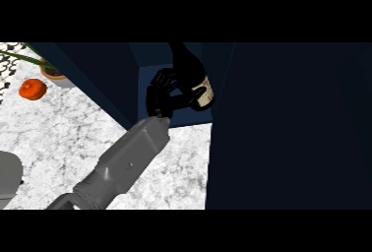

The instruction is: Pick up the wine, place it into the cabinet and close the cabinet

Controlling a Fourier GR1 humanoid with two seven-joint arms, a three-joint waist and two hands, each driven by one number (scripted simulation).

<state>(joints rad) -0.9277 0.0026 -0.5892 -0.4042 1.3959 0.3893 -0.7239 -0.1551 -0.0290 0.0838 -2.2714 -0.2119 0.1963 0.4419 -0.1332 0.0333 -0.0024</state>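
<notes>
**Hand curled around the wine bottle inside the cabinet**

Near the upper middle of the frame, one black hand has its fingers and thumb curled around the lower body of the dark wine bottle, just beside its pale label. Which arm it belongs to cannot be told. The bottle stands tilted inside the open compartment of the dark blue cabinet. The grey forearm runs down to the lower left over the marbled white counter. At the upper left sit an orange fruit and a potted plant, well apart from the hand.
</notes>
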